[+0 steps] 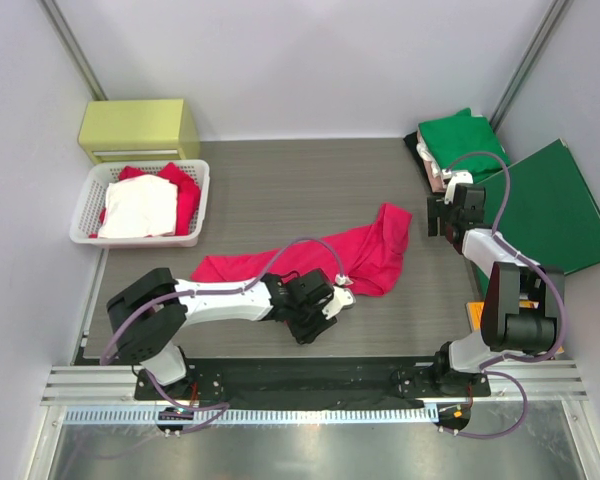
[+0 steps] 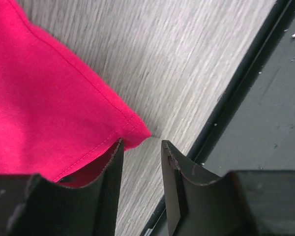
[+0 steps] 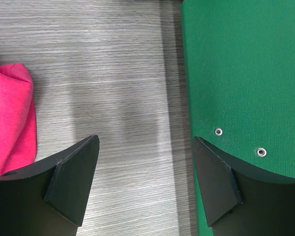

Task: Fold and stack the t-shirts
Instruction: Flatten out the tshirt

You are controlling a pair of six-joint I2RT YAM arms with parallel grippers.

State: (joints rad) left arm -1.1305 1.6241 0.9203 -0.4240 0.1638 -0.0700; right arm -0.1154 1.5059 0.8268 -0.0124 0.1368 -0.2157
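1. A grey wood-grain worktop sits between pale walls.
2. The left jaws are narrowed to a slim gap, with bare worktop showing through it. The hemmed corner of the red t-shirt lies right at their tips, seemingly not pinched.
3. The right jaws gape wide and hold nothing. The red cloth is on their left and a green folder on their right.
4. A folded green t-shirt lies beyond the right jaws.
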